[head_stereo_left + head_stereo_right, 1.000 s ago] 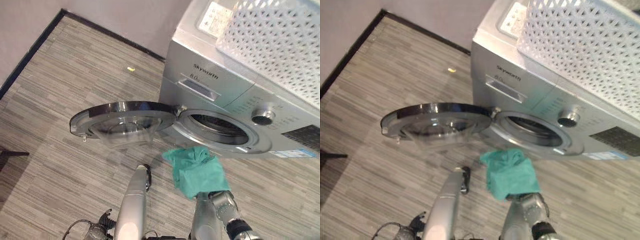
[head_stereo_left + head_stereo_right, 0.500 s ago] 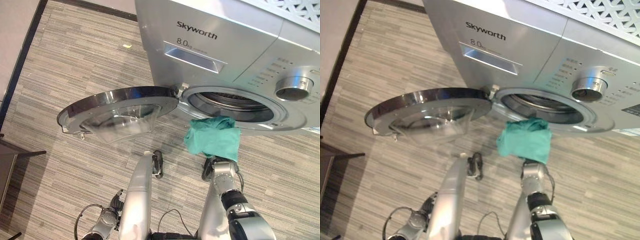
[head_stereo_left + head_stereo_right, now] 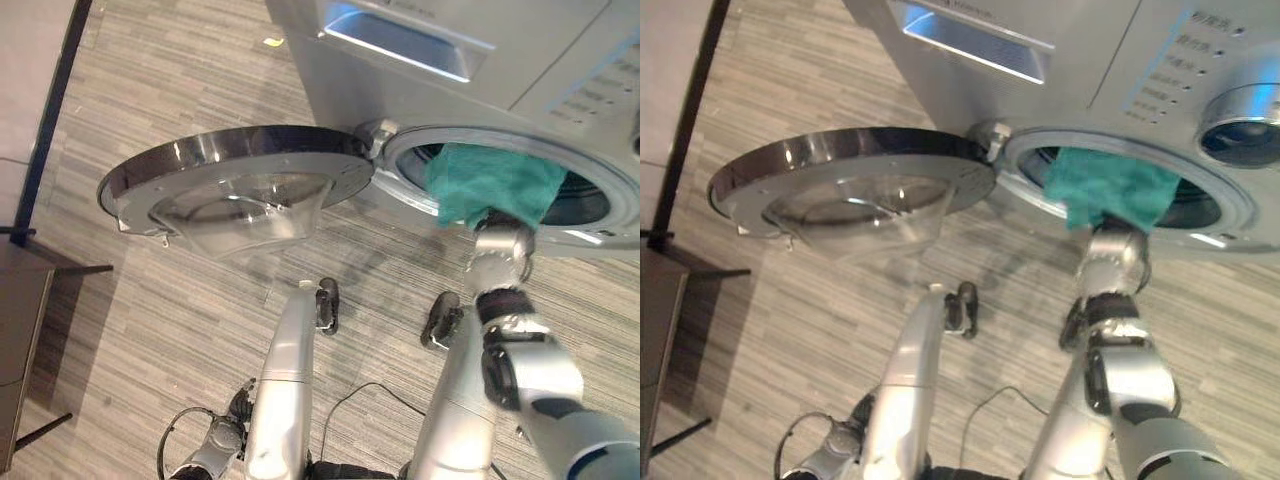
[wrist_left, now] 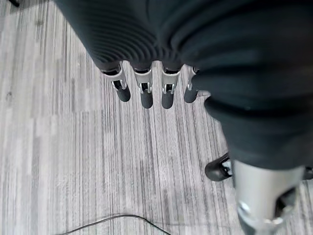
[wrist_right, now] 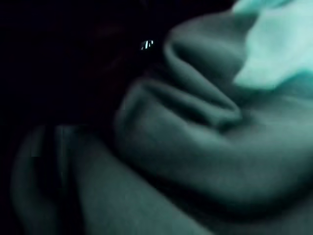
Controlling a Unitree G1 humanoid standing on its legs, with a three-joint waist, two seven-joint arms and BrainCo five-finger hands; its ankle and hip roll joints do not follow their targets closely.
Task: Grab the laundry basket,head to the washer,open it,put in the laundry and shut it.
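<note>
Right wrist view shows dark folds of the green cloth [image 5: 205, 147] very close. From the eye views, the cloth covers the right hand [image 3: 500, 243] at the washer's [image 3: 560, 60] round opening [image 3: 1200, 205], so I cannot tell its grip. The left hand [image 4: 146, 90] hangs with straight fingers, holding nothing, above striped floor [image 3: 150, 300]. The open door [image 3: 235, 190] sticks out to the left.

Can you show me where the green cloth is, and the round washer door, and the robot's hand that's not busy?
green cloth [image 3: 490, 180], left eye view, middle fold
washer door [image 3: 235, 185], left eye view, glass bowl
left hand [image 4: 146, 93], left wrist view, a finger
</note>
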